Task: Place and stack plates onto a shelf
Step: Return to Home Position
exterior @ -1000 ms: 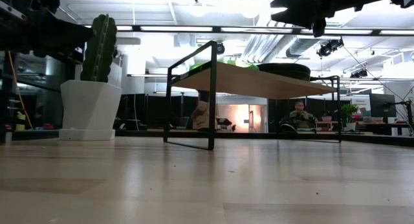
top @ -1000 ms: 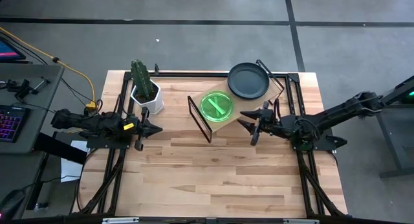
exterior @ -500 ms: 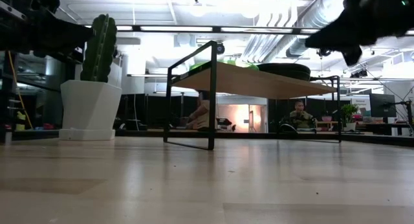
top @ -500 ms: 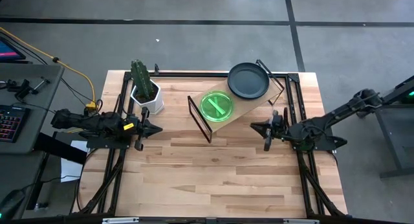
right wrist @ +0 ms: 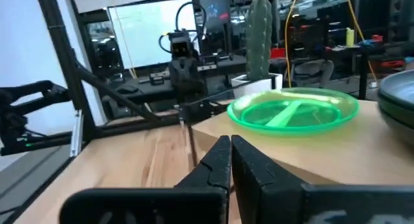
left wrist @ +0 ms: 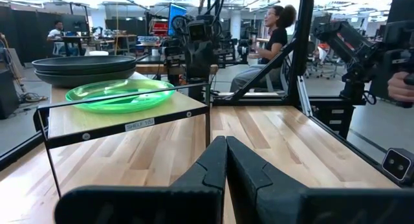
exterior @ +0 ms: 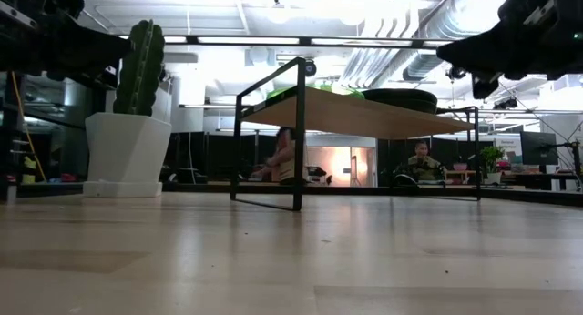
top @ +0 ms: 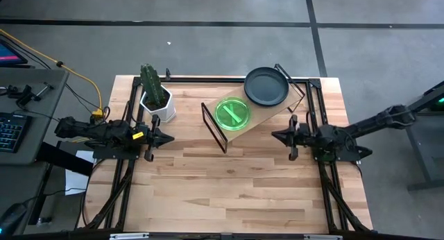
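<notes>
The shelf (top: 276,108), a light board on black wire legs, stands at the table's far middle. On it rest a translucent green plate (top: 232,114) at its near-left end and stacked dark plates (top: 266,87) at its far-right end. Both also show in the left wrist view as the green plate (left wrist: 119,94) and the dark plates (left wrist: 83,65). My right gripper (top: 272,136) hovers shut, to the right of the shelf and a little nearer than it, pointing left, holding nothing. My left gripper (top: 172,137) is shut and waits near the table's left side, pointing right.
A white pot with a green cactus (top: 156,94) stands at the far left, beside the shelf. A black frame (top: 313,101) runs along the table's edges. The near half of the wooden table (top: 229,191) is bare. People sit in the room beyond.
My right gripper has shut, its fingers spread wide a second ago and now together. It has drawn back from the shelf toward the table's right edge. The plates and the shelf have stayed where they were.
</notes>
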